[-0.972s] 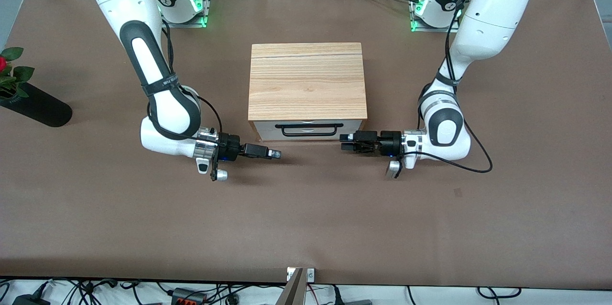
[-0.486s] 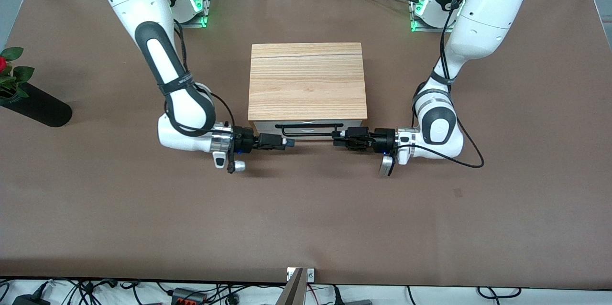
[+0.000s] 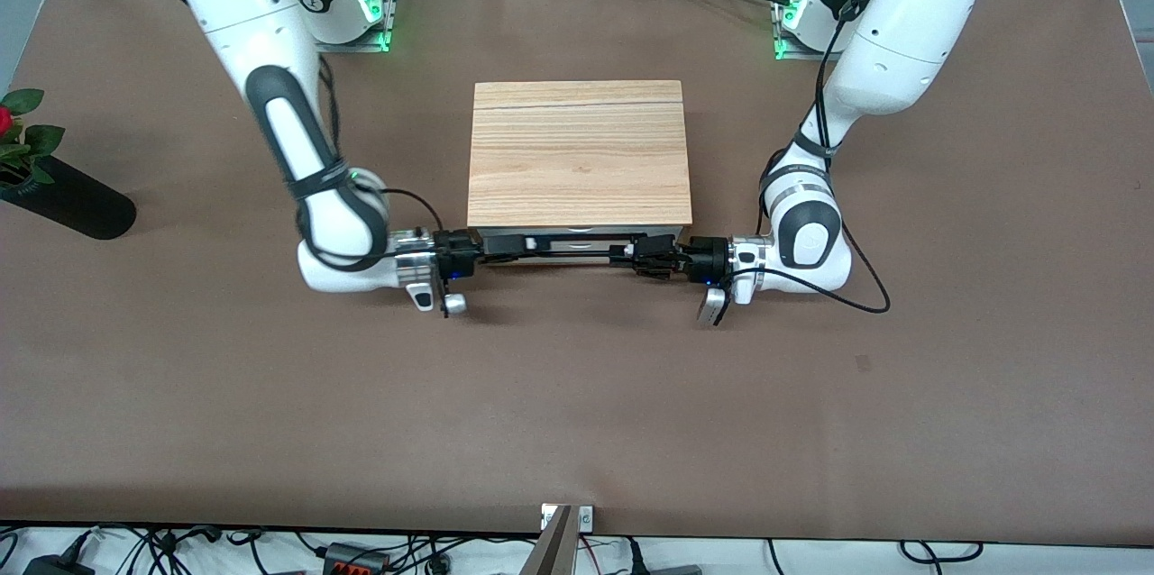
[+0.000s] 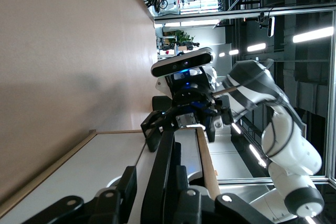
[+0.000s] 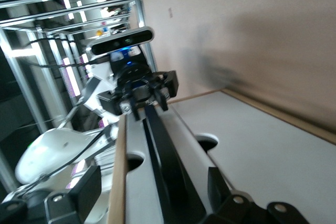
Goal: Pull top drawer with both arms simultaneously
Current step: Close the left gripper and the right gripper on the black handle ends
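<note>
The top drawer (image 3: 577,239) has a white front under the cabinet's wooden top slab (image 3: 579,156) and looks shut. Its long black bar handle (image 3: 572,252) runs across the front. My left gripper (image 3: 622,252) is open at the handle's end toward the left arm, one finger on each side of the bar. In the left wrist view the bar (image 4: 160,182) runs through my left gripper (image 4: 156,179). My right gripper (image 3: 518,244) is open around the handle's other end. In the right wrist view its fingers (image 5: 86,192) stand wide apart either side of the bar (image 5: 163,156).
A black vase with a red flower (image 3: 63,196) lies near the table edge at the right arm's end. The arm bases (image 3: 347,3) stand by the table's edge farthest from the front camera. Cables trail from both wrists. Brown table (image 3: 577,404) spreads in front of the drawer.
Both grippers have moved in from beside the cabinet toward the drawer front and each other. They now straddle the two ends of the handle. The drawer has not visibly moved.
</note>
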{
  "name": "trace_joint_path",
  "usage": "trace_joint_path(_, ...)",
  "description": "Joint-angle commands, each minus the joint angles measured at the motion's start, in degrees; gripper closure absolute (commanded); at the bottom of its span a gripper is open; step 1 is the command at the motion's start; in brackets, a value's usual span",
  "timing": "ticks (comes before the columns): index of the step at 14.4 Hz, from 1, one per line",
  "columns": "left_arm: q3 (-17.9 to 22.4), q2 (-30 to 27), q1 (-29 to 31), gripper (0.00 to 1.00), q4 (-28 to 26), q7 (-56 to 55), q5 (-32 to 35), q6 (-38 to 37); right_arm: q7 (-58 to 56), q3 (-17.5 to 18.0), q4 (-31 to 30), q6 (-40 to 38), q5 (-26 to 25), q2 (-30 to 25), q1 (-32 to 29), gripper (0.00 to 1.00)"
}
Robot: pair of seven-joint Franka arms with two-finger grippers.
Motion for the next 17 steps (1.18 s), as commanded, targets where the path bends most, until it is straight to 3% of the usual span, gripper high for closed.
trace_joint_path(1,-0.2,-0.5,0.6,0.63,-0.9,1.6,-1.6,-0.4,-2.4,0.6,-0.6,-2.2,0.9,0.0,-0.7,0.16)
trace_joint_path(3,-0.1,-0.4,0.7,0.68,-0.9,1.6,-1.6,-1.1,-3.6,0.6,-0.2,-1.5,1.3,0.6,-0.5,0.16)
trace_joint_path(5,-0.1,0.0,1.2,0.72,-0.9,1.7,-1.6,-1.2,-4.5,0.7,0.1,1.9,5.7,1.2,0.7,0.17)
trace_joint_path(8,-0.1,0.0,1.2,0.74,-0.9,1.8,-1.5,-1.3,-7.8,0.6,0.1,2.4,8.9,1.8,2.1,0.28)
trace_joint_path(9,-0.1,0.2,1.2,0.74,-0.9,1.8,-1.5,-1.3,-8.0,0.6,0.1,2.3,8.9,1.9,2.0,0.42)
trace_joint_path(11,-0.1,0.5,1.2,0.76,-0.8,1.8,-1.5,-1.3,-9.8,0.6,0.1,2.0,8.9,2.4,2.1,0.45)
trace_joint_path(14,-0.1,0.5,1.2,0.79,-0.8,2.0,-1.5,-1.3,-10.6,0.6,-0.1,1.8,8.8,2.5,1.9,0.70)
trace_joint_path(17,-0.1,0.5,1.2,0.86,-0.8,2.2,-1.5,-1.3,-12.7,0.6,-0.4,1.7,8.6,3.0,1.8,0.83)
